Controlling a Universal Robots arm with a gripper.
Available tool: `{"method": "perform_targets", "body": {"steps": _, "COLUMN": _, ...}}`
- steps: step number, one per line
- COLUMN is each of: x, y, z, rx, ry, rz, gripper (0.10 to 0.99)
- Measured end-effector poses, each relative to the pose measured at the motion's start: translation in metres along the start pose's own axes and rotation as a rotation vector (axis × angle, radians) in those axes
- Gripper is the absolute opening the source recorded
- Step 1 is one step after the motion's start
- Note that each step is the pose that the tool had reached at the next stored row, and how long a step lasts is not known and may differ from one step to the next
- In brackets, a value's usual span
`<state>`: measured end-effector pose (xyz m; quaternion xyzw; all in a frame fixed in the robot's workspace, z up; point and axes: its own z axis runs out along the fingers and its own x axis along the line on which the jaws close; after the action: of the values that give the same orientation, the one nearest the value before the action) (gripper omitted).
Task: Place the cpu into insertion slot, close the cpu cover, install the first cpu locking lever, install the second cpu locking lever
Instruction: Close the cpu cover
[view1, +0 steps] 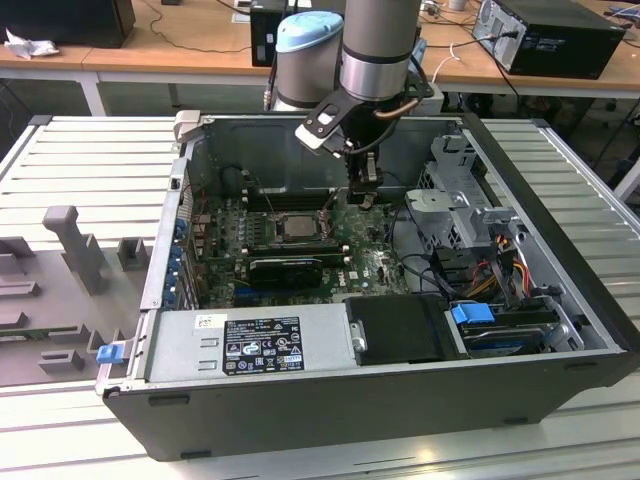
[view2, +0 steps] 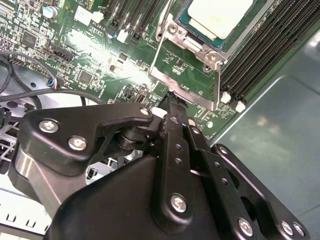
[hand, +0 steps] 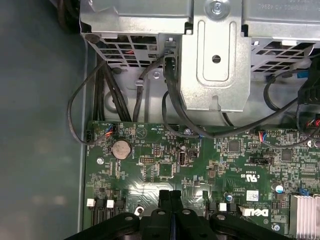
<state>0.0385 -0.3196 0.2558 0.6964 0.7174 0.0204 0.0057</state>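
Note:
The cpu (view1: 297, 226) (view2: 219, 16), with its pale metal top, lies in the insertion slot (view2: 186, 21) on the green board. The cpu cover (view2: 162, 60), a metal frame with a square window, is swung open off the socket, and green board shows through the window. My gripper (view1: 362, 198) hangs over the board on the exterior view's right of the socket. In the second wrist view my gripper (view2: 172, 97) has its tip at the free edge of the open cover. The black fingers (hand: 165, 196) are pressed together, with nothing seen between them.
A black graphics card (view1: 285, 268) lies in front of the socket, and long black memory slots (view2: 265, 50) run beside it. A metal drive cage (view1: 455, 205) (hand: 215, 55) with black cables (hand: 170, 105) stands close by. The power supply (view1: 250, 345) fills the left part of the case's front on the exterior view.

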Motion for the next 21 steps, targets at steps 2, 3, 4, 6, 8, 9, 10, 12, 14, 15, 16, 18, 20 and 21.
{"method": "perform_targets", "body": {"steps": 2, "x": 0.0000, "y": -0.0007, "z": 0.0000, "rx": 0.000, "ry": 0.0000, "rz": 0.000, "gripper": 0.106}}
{"method": "perform_targets", "body": {"steps": 3, "x": 0.0000, "y": -0.0012, "z": 0.0000, "rx": 0.000, "ry": 0.0000, "rz": 0.000, "gripper": 0.106}}
{"method": "perform_targets", "body": {"steps": 4, "x": 0.0000, "y": -0.0016, "z": -0.0001, "rx": 0.000, "ry": 0.0000, "rz": 0.000, "gripper": 0.106}}
{"method": "perform_targets", "body": {"steps": 6, "x": 0.0001, "y": -0.0023, "z": -0.0001, "rx": 0.000, "ry": 0.0000, "rz": 0.000, "gripper": 0.106}}
{"method": "perform_targets", "body": {"steps": 8, "x": 0.0001, "y": -0.0028, "z": -0.0001, "rx": 0.000, "ry": -0.0001, "rz": 0.000, "gripper": 0.106}}
{"method": "perform_targets", "body": {"steps": 9, "x": 0.0001, "y": -0.0030, "z": -0.0001, "rx": 0.000, "ry": 0.0000, "rz": 0.000, "gripper": 0.106}}
{"method": "perform_targets", "body": {"steps": 10, "x": 0.0001, "y": -0.0033, "z": -0.0001, "rx": 0.000, "ry": 0.0000, "rz": 0.000, "gripper": 0.106}}
{"method": "perform_targets", "body": {"steps": 12, "x": 0.0001, "y": -0.0037, "z": -0.0001, "rx": 0.000, "ry": 0.0000, "rz": 0.000, "gripper": 0.106}}
{"method": "perform_targets", "body": {"steps": 14, "x": 0.0001, "y": -0.0044, "z": -0.0002, "rx": 0.000, "ry": 0.0000, "rz": 0.000, "gripper": 0.106}}
{"method": "perform_targets", "body": {"steps": 15, "x": 0.0001, "y": -0.0048, "z": -0.0002, "rx": 0.000, "ry": -0.0001, "rz": 0.000, "gripper": 0.106}}
{"method": "perform_targets", "body": {"steps": 16, "x": 0.0002, "y": -0.0052, "z": -0.0002, "rx": 0.000, "ry": 0.0000, "rz": 0.000, "gripper": 0.106}}
{"method": "perform_targets", "body": {"steps": 18, "x": 0.0002, "y": -0.0063, "z": -0.0002, "rx": 0.000, "ry": -0.0001, "rz": 0.000, "gripper": 0.106}}
{"method": "perform_targets", "body": {"steps": 20, "x": 0.0002, "y": -0.0070, "z": -0.0003, "rx": 0.000, "ry": 0.0000, "rz": 0.000, "gripper": 0.106}}
{"method": "perform_targets", "body": {"steps": 21, "x": 0.0002, "y": -0.0072, "z": -0.0003, "rx": 0.000, "ry": 0.0000, "rz": 0.000, "gripper": 0.106}}
